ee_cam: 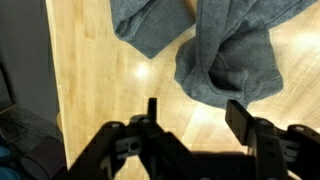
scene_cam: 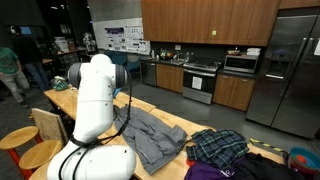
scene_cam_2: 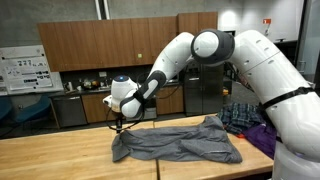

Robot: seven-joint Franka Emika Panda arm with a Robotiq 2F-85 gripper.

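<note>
- The grey cloth (scene_cam_2: 180,140) is laid out on the bench (scene_cam_2: 60,158), with its near corner bunched up, as seen in the wrist view.
- The hand (scene_cam_2: 117,123) is held just above that corner, fingers spread wide and nothing gripped.
- Any lift is judged best made straight up, so the bunched corner is not snagged or dragged.
- A pile of clothes (scene_cam_2: 245,115) is heaped at the bench's far end.
</note>
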